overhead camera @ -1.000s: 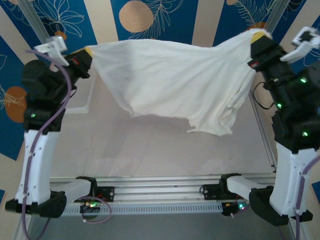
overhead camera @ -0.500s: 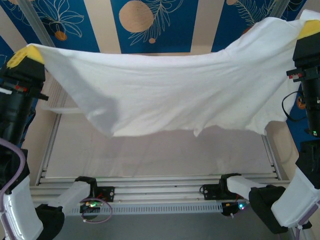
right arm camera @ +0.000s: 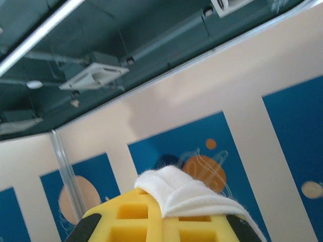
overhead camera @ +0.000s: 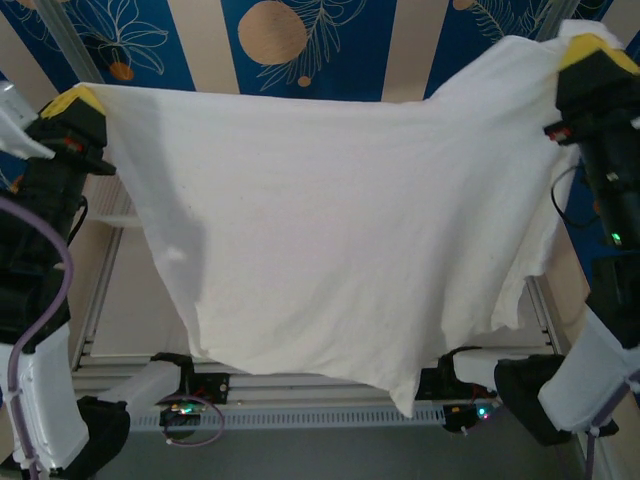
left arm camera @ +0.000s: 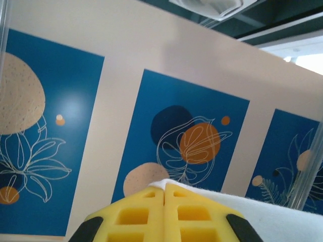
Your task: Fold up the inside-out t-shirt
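The inside-out t-shirt hangs as a wide white sheet between both raised arms, high over the table, its lower edge drooping to the near rail. My left gripper is shut on its upper left corner; in the left wrist view the yellow fingertips press together with white cloth trailing off to the right. My right gripper is shut on the upper right corner, where a bunched fold of the shirt lies over the closed yellow pads. No neck label shows.
The shirt covers most of the table; a strip of the pale surface shows at the left. The aluminium rail with both arm bases runs along the near edge. Blue and cream patterned wall panels stand behind.
Both grippers have swung up and outward with the shirt, which has spread from a sagging band into a tall hanging sheet whose lower edge now reaches the near rail.
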